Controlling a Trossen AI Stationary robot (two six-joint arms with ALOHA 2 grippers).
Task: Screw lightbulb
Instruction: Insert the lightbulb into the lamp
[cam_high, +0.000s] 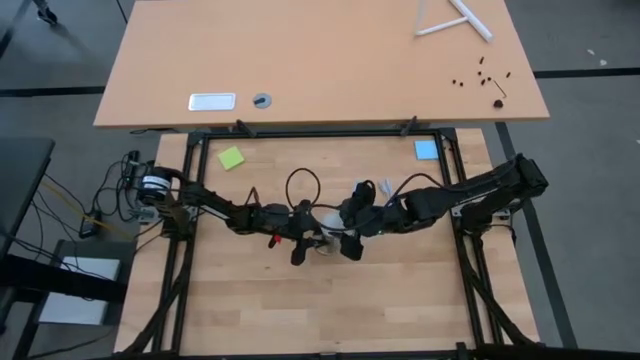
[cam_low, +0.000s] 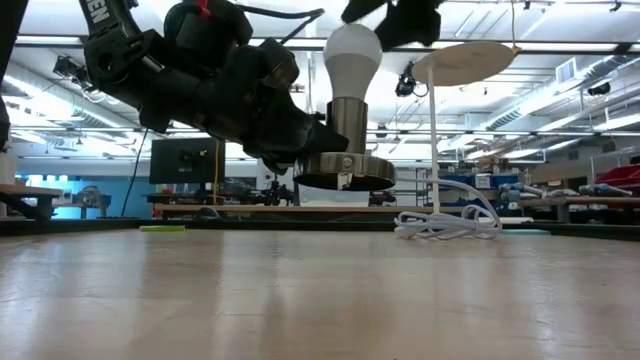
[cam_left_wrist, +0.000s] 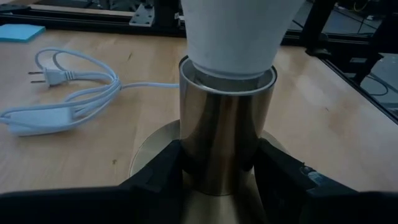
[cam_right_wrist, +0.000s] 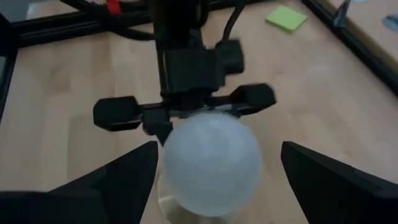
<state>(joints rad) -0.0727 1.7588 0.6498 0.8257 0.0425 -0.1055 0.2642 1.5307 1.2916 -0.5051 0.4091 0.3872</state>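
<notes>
Centrally in the low view, the bulb (cam_low: 352, 58) stood upright in the socket (cam_low: 346, 140); the left claw (cam_left_wrist: 217, 171) clamped the socket's metal sleeve, while the right claw (cam_right_wrist: 214, 165) gaped wide around the bulb, untouching, above the bench (cam_low: 320, 300)

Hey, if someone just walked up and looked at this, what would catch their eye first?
The white lightbulb standing upright in a shiny metal socket at mid-table. The left gripper clamps the socket's barrel, while the right gripper sits over the bulb, jaws spread wide of it. A white cord lies coiled nearby.
</notes>
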